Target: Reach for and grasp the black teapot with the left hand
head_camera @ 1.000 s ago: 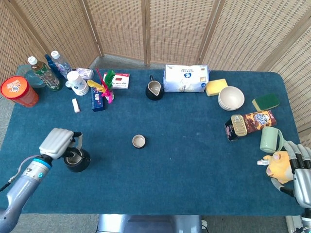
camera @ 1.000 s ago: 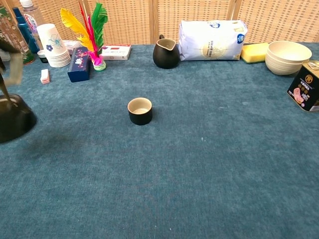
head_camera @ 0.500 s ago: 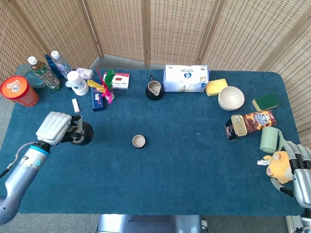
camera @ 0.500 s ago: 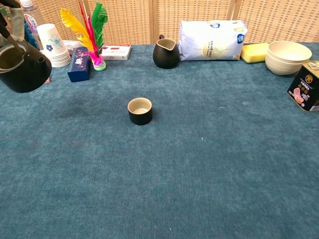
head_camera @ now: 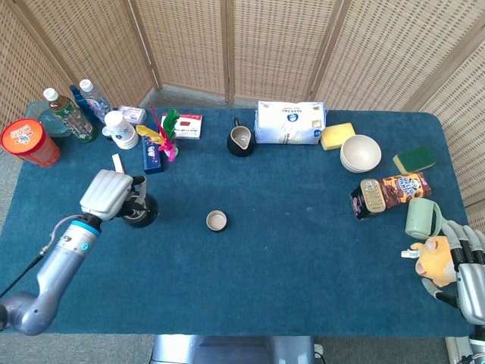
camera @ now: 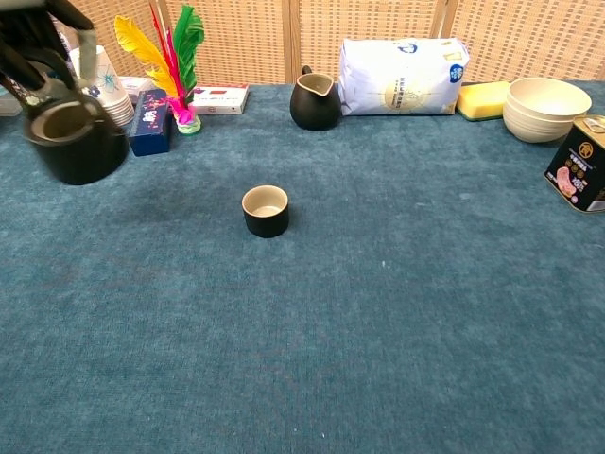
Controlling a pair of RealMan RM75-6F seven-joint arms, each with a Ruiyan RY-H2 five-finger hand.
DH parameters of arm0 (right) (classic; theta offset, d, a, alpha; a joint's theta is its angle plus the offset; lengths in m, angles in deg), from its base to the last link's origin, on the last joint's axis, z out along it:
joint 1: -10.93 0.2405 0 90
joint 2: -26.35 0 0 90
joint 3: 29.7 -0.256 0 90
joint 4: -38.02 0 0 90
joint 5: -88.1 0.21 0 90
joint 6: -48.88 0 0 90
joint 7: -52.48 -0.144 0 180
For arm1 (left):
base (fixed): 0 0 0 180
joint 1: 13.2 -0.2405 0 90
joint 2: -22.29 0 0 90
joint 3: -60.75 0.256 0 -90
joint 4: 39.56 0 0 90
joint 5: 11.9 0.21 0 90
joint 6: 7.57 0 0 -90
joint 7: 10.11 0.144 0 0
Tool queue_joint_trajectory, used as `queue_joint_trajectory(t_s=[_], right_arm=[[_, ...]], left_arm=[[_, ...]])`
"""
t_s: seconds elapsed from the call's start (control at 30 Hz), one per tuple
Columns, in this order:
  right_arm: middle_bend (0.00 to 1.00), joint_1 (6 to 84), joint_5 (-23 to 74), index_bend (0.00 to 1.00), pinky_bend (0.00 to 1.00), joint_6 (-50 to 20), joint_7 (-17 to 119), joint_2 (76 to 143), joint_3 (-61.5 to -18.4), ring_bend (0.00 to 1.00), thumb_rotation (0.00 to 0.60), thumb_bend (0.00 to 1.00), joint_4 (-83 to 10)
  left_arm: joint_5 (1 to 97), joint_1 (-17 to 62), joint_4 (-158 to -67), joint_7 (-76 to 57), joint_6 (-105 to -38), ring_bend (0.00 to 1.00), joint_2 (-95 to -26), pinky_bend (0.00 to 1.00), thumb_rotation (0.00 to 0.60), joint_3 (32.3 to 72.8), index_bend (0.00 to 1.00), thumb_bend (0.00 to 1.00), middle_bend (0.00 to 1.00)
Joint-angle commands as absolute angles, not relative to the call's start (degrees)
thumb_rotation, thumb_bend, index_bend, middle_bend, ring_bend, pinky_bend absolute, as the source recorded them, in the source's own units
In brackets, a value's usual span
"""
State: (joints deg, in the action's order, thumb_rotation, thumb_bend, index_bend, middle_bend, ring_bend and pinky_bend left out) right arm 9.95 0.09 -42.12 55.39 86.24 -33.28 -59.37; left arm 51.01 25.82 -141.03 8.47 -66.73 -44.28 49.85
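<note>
The black teapot (head_camera: 141, 211) hangs off the table by its handle in my left hand (head_camera: 108, 194), left of the table's middle. In the chest view the teapot (camera: 77, 144) floats above the blue cloth at the far left, its open top showing, with the dark fingers (camera: 38, 43) of my left hand wrapped over the handle. My right hand (head_camera: 464, 262) is held above the table's front right corner, fingers stretched out and apart, beside a yellow plush toy (head_camera: 434, 257).
A small black cup (head_camera: 217, 221) stands mid-table, right of the teapot. Behind it are a black pitcher (head_camera: 240, 141) and a white bag (head_camera: 290, 122). Bottles, paper cups (head_camera: 120, 129), a blue box (head_camera: 152, 156) and a feather shuttlecock (camera: 175, 66) crowd the back left.
My left hand has lifted the teapot off the cloth at the front left and carried it up and to the right, toward the small cup. The right hand has stayed still.
</note>
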Motion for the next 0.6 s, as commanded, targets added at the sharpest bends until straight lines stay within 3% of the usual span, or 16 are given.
queue_joint_trajectory(t_s=[0.03, 0.6], right_arm=[[0.00, 9.9, 0.0, 0.00, 0.00, -42.2, 55.3, 86.2, -33.2, 0.00, 0.600, 0.00, -59.3], [0.00, 9.9, -0.1, 0.00, 0.00, -42.2, 54.7, 86.0, -33.1, 0.00, 0.600, 0.00, -59.3]], left_arm=[[49.5, 27.0, -139.0, 10.8, -66.8, 0.82, -47.4, 0.92, 0.600, 50.0, 0.71, 0.58, 0.92], [45.2, 29.4, -136.7, 15.4, -67.5, 0.82, -53.4, 0.92, 0.600, 49.6, 0.71, 0.58, 0.92]])
